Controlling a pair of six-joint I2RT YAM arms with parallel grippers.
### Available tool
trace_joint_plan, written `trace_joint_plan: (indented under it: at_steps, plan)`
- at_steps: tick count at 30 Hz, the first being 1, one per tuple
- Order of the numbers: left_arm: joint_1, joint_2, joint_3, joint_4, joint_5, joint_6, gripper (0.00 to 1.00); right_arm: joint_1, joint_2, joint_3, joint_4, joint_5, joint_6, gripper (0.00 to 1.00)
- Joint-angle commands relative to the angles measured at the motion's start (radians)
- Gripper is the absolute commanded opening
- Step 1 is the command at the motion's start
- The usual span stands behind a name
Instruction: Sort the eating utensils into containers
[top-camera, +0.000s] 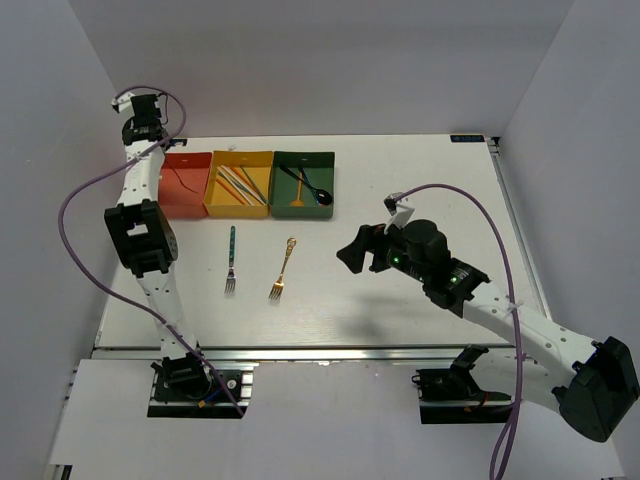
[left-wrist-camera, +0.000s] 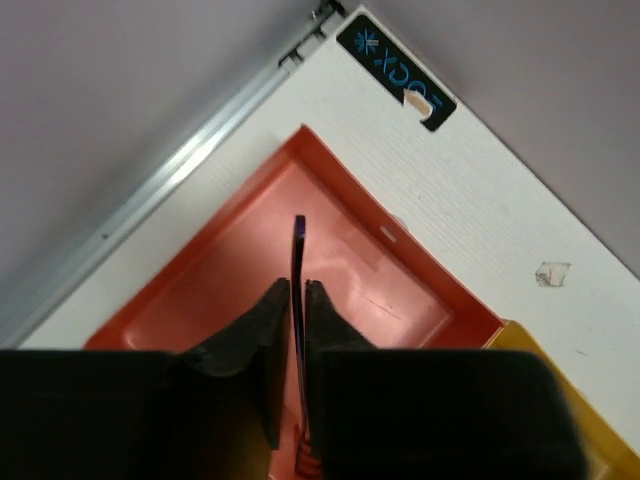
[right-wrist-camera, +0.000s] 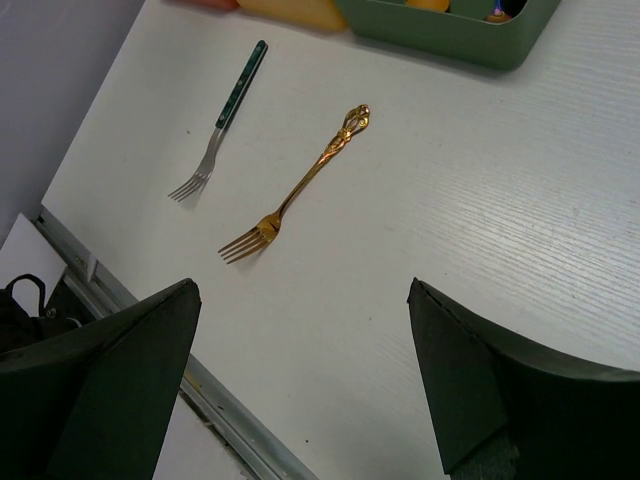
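Currently, the left fingers (left-wrist-camera: 272, 325) are clamped on a purple utensil (left-wrist-camera: 298, 238) above the red-orange tray (left-wrist-camera: 225, 255); the right fingers (right-wrist-camera: 130, 380) stand wide apart, empty, well away from that tray.

Even, soft overhead light leaves the white table (top-camera: 400, 170) bright; the right arm (top-camera: 495, 305) throws a faint blurred shadow; wrist views show near fingers (right-wrist-camera: 110, 390) dark and soft, the gold fork (right-wrist-camera: 300, 190) sharp

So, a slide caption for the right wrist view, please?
Open right gripper faces an ornate gold metal fork and a teal-handled silver fork.
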Motion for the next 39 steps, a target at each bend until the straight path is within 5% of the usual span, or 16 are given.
trace_joint_plan:
  at_steps: [1, 8, 9, 10, 15, 18, 22, 26, 39]
  plan:
    - [-0.003, -0.011, -0.017, 0.040, 0.053, -0.009, 0.25, -0.002, -0.015, -0.009, 0.054, -0.021, -0.022, 0.89]
    - [-0.005, -0.011, 0.018, -0.006, 0.051, -0.021, 0.77, -0.003, -0.018, -0.010, 0.046, -0.011, -0.022, 0.89]
    - [-0.005, -0.028, 0.020, -0.007, 0.060, -0.027, 0.95, -0.002, -0.018, -0.009, 0.045, -0.007, -0.024, 0.89]
    - [-0.008, -0.045, 0.020, -0.011, 0.069, -0.041, 0.98, -0.002, -0.017, -0.007, 0.045, -0.007, -0.025, 0.89]
    - [-0.078, -0.236, -0.006, -0.098, 0.117, -0.049, 0.98, -0.002, 0.017, -0.001, 0.051, -0.001, -0.028, 0.89]
    - [-0.181, -0.423, -0.220, -0.119, 0.102, -0.064, 0.98, -0.003, 0.048, 0.013, 0.051, -0.001, -0.022, 0.89]
    - [-0.350, -0.625, -0.703, 0.010, 0.152, -0.101, 0.98, -0.002, 0.054, 0.022, 0.026, -0.001, -0.028, 0.89]
    - [-0.489, -0.700, -0.918, 0.039, 0.094, -0.113, 0.97, -0.003, 0.025, 0.016, -0.012, -0.005, -0.041, 0.89]
    - [-0.496, -0.795, -1.302, 0.148, 0.100, -0.155, 0.80, -0.002, -0.046, -0.058, -0.003, -0.039, -0.030, 0.89]
